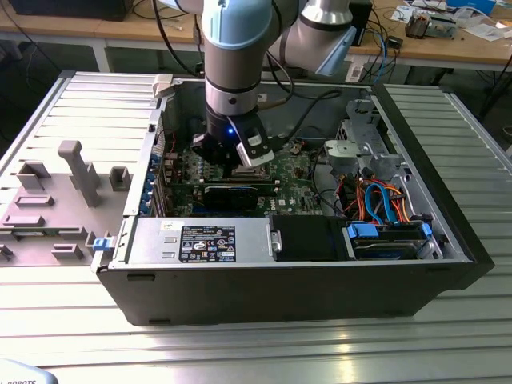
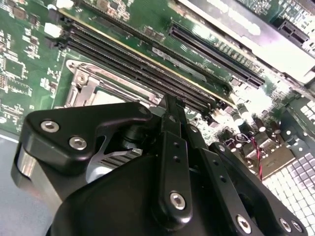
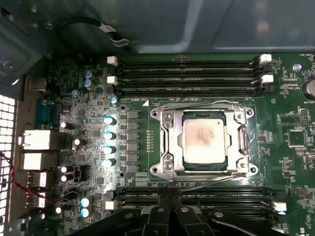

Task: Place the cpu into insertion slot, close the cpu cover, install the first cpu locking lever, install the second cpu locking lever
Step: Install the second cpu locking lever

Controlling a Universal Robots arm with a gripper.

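In the first wrist view the cpu lies flat in the insertion slot, and the cpu cover is folded down around it, so that the silver top of the chip shows through the window of the frame. A thin wire lever runs along the side of the socket next to the upper memory slots, and a second lever on the opposite side still stands up and out over the lower memory slots, its end by the fingers; the first appears to lie low against the board, but it cannot be told for sure if it is hooked under its catch. To judge from this, the placing and the closing are done, and the lever on the tool's side is not yet pressed down into its final place.

The tool hangs just beside the socket, above the nearer memory slots, with its black fingers drawn close together and nothing between them. In the exterior view the arm reaches down into the open computer case, which lies on the desk, with the tool just above the green motherboard.
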